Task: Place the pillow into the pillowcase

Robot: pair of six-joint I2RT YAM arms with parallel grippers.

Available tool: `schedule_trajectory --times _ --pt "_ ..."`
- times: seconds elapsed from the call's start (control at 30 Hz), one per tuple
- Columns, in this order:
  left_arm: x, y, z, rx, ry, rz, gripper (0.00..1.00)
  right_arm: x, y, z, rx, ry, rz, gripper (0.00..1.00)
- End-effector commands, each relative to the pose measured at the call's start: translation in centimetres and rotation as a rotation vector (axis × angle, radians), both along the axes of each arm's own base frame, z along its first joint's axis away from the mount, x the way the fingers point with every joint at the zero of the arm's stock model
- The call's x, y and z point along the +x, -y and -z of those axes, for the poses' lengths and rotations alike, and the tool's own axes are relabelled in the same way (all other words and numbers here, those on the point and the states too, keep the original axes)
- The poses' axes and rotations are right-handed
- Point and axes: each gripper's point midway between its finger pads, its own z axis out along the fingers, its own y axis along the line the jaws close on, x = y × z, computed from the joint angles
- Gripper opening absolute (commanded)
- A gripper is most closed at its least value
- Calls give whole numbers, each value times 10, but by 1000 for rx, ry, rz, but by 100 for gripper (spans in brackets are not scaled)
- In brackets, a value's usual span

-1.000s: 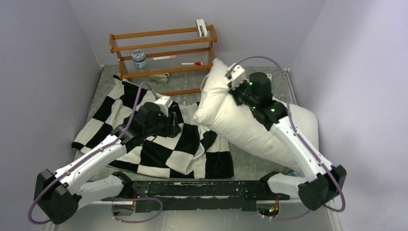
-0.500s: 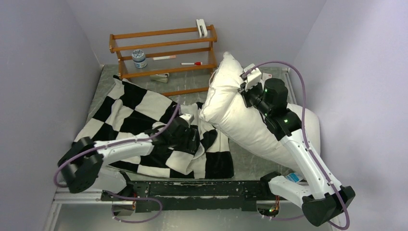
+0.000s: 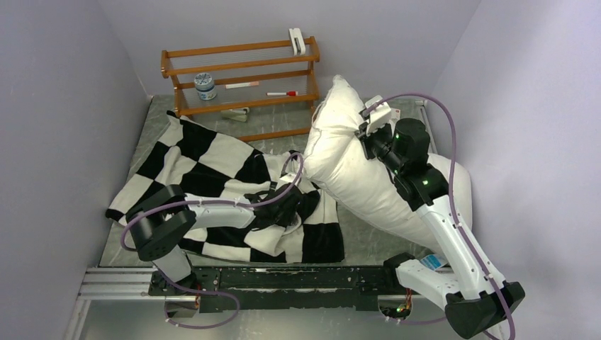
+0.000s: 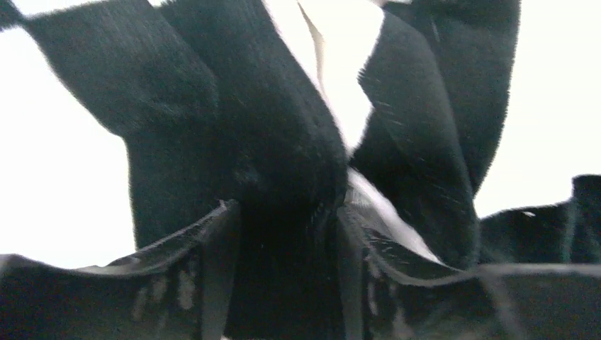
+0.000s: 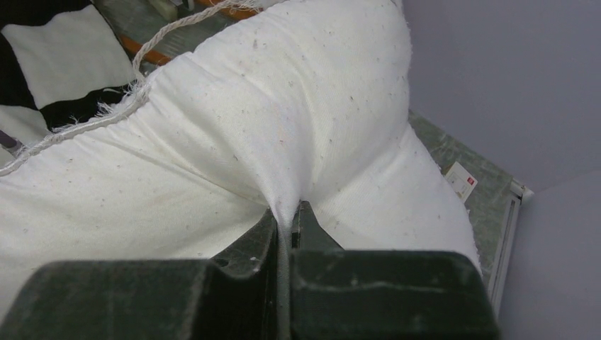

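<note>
Closing at lower centre, left gripper (image 3: 292,205): your fingers straddle a black fold of the pillowcase (image 3: 205,159), which sprawls across the left half
Right of centre, pillow (image 3: 347,180): propped on edge, outside the case
Upper right, right gripper (image 5: 285,228): clenched on a tuck of pillow cloth
Step, likely: opening the case's mouth
Next: you need that mouth spread before steering a corner in

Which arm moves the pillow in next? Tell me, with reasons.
Right. The right gripper pinches a fold of the pillow, raised beside the pillowcase; the left gripper is closing on that fabric, so it should probably hold it.
</note>
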Motion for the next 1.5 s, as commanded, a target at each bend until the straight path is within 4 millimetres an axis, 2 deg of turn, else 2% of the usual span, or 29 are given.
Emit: schedule_trajectory --times 0.0,0.07,0.1,0.17,0.2,0.27,0.4,0.57,0.63,0.73,0.97,1.1,1.2,1.23,1.4,1.47 --pt "15 10 -3 -11 62 -28 45 1 23 -10 -17 42 91 0" --pt "17 11 -6 -8 71 -33 25 0 24 -12 -21 46 89 0" --pt "19 11 -11 -11 80 -35 18 0 25 -13 -24 46 91 0" --pt "22 11 -26 -26 101 -47 6 -1 25 -13 -38 42 86 0" --pt "24 10 -35 -43 116 -55 5 -2 24 -12 -47 37 76 0" --pt "31 7 -60 -120 132 -76 5 -6 18 -8 -74 13 24 0" --pt "45 -1 -96 -277 126 -111 6 -21 1 8 -106 -57 -120 0" --pt "50 -3 -123 -380 109 -121 7 -43 -22 36 -134 -155 -300 0" --pt "50 -2 -127 -408 92 -117 9 -50 -26 48 -167 -203 -337 0" --pt "49 -4 -127 -394 80 -112 15 -53 -22 64 -234 -256 -312 0" --pt "47 -9 -111 -381 38 -88 12 -58 -19 61 -239 -261 -297 0" --pt "41 -7 -115 -403 16 -55 22 -66 -17 70 -253 -308 -301 0" --pt "41 -11 -117 -400 26 -58 10 -68 -15 68 -250 -297 -289 0" --pt "41 -12 -118 -401 28 -57 10 -68 -14 66 -247 -291 -286 0" --pt "42 -13 -128 -409 31 -42 22 -70 -15 63 -241 -288 -293 0" --pt "41 -12 -134 -425 36 -33 18 -71 -13 65 -242 -296 -282 0"
